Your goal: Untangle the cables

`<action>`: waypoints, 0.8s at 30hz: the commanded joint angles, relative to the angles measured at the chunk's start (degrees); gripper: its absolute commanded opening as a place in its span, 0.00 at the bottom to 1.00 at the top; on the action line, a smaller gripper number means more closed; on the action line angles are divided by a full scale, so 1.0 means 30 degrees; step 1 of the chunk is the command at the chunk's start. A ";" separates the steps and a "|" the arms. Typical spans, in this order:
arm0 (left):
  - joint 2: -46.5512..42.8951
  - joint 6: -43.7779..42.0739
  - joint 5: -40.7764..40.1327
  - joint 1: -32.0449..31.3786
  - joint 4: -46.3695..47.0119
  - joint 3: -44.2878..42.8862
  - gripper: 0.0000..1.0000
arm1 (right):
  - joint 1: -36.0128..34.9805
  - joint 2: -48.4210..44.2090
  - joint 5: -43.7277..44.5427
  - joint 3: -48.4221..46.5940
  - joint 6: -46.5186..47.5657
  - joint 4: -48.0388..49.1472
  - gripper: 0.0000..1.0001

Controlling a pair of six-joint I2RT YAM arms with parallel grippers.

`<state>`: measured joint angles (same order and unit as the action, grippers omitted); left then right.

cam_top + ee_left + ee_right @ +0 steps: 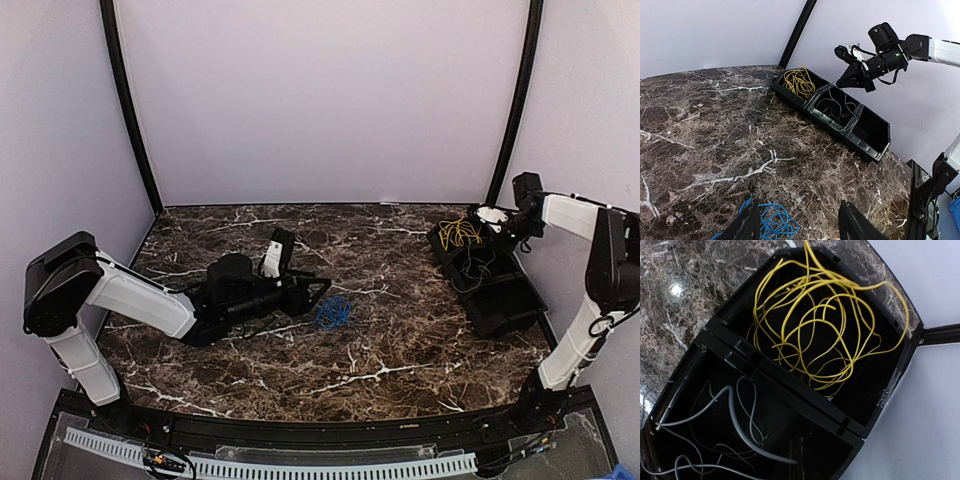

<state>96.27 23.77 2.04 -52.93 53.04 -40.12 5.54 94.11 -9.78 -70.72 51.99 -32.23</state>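
Looping every way — blue cables (pixel 333 313)

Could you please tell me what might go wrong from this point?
The yellow cables loop over the rim of the black bin, so pulling one strand may drag the whole bundle out. The blue cables lie beside the open left gripper; closing may catch several loops and tighten the tangle.

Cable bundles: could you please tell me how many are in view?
3. The yellow cables fill the black bin's far compartment, the grey cables lie in the middle one, and the blue cables sit on the marble table by the left pincer. The near compartment may hide more.
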 commanded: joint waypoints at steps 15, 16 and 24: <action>-0.0626 0.0196 0.0220 -0.0079 -0.0025 0.0275 0.56 | 0.0700 0.0810 0.0872 -0.3281 -0.1771 -0.0771 0.00; -0.0625 0.0194 0.0209 -0.0081 0.0021 0.0247 0.56 | 0.0702 0.0647 0.0856 -0.3405 -0.1823 -0.0797 0.00; -0.0789 0.0513 0.0305 -0.0073 0.0507 0.0586 0.57 | 0.0731 0.0740 0.1795 -0.3411 -0.1222 -0.0708 0.00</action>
<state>96.27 24.69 2.39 -52.93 53.04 -39.00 7.55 96.09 -5.23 -80.49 47.97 -33.80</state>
